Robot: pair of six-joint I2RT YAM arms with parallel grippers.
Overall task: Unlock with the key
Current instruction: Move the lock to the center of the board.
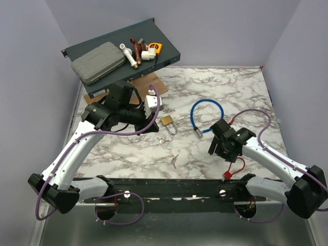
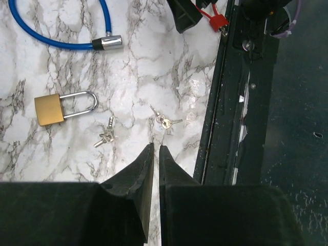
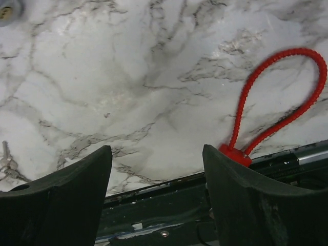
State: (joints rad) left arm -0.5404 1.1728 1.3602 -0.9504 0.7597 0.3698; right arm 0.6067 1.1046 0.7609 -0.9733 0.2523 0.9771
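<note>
On table (image 1: 246,87): padlock (image 1: 167,121) lay just right of my left gripper (image 2: 156,147); key bunch (image 1: 164,139) just before it; second key bunch (image 1: 175,160) nearer me; cable lock (image 1: 205,115) right of padlock.

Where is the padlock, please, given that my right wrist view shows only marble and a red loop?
Observer: The padlock lies flat, shackle closed, left of the blue cable.
Operator: Are keys nearby?
Observer: One key bunch lies beside the padlock; a second bunch lies nearer the front rail.
Operator: Is the left gripper holding anything?
Observer: No, the left gripper is almost closed with nothing between its fingers.
</note>
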